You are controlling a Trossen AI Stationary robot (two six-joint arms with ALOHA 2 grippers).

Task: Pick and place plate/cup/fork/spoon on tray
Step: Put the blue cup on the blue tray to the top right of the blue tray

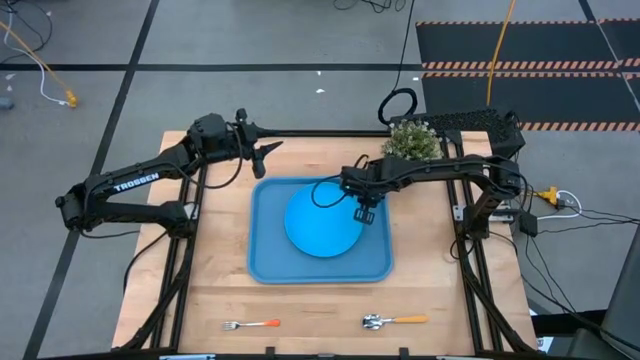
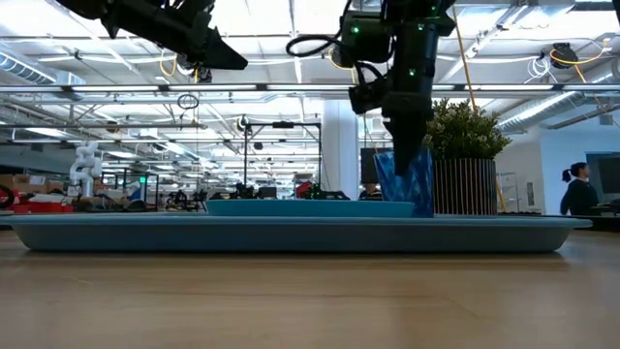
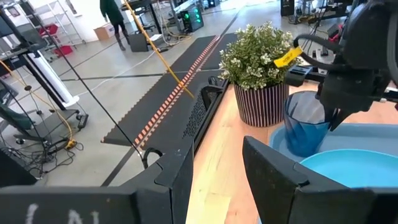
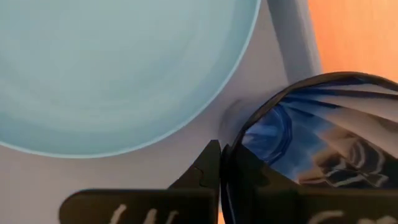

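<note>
The sky-blue plate [image 1: 320, 225] lies flat in the light-blue tray [image 1: 268, 262] at the table's middle. My right gripper [image 1: 365, 212] is over the tray by the plate's right edge, shut on the dark-blue cup [image 2: 407, 184], which stands upright; the cup also shows in the left wrist view [image 3: 305, 127]. My left gripper [image 1: 262, 152] is open and empty above the table's far edge, left of the tray. The fork [image 1: 250, 325] and the spoon [image 1: 393, 321] lie flat on the table near its front edge. My right gripper holds the cup by its top rim [image 4: 229, 163], on the side toward the plate, one finger inside the cup and one outside. The fingers [image 2: 402, 121] come from above, pointing down. The cup is upright with its base [image 2: 415, 208] at the tray floor; whether it touches, I cannot tell.
A potted green plant [image 1: 410, 140] stands at the table's far edge, just behind the right arm. A person [image 2: 579, 189] stands in the room beyond the table. Bare wood lies between the tray and the cutlery.
</note>
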